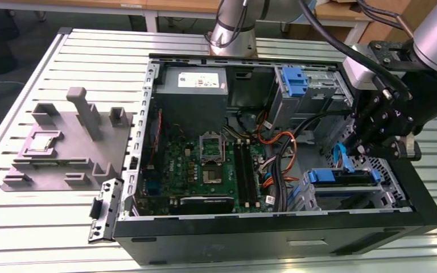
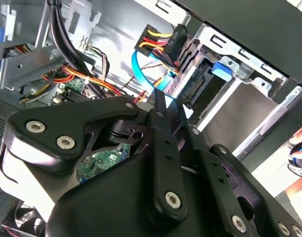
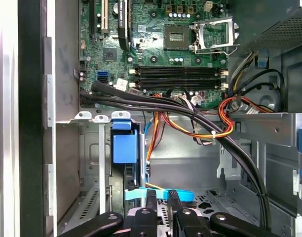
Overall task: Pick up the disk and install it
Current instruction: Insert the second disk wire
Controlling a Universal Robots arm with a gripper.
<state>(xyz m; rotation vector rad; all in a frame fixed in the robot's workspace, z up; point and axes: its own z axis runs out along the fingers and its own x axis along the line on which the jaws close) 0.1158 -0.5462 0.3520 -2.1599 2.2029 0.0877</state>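
Observation:
The disk [image 1: 345,177] sits in the lower drive bay at the exterior view's right end of the open computer case [image 1: 279,227], its blue carrier rails showing. In both wrist views its blue carrier tab [image 3: 125,148] [image 2: 221,69] stands at the mouth of the bay. My gripper [image 1: 376,152] hangs just above that bay. Its black fingers [image 3: 151,205] stand close together with nothing between them. A light blue cable [image 3: 158,194] runs across just beyond the fingertips, and the cable [image 1: 340,156] rises beside the gripper.
The motherboard [image 1: 211,165] fills the case floor, with the grey power supply [image 1: 196,82] behind it. A bare blue bracket [image 1: 295,79] sits in the upper bay. Orange and black cables [image 3: 210,123] cross near the bay. A grey fixture [image 1: 66,142] stands outside. A hand [image 2: 299,148] rests beyond the case.

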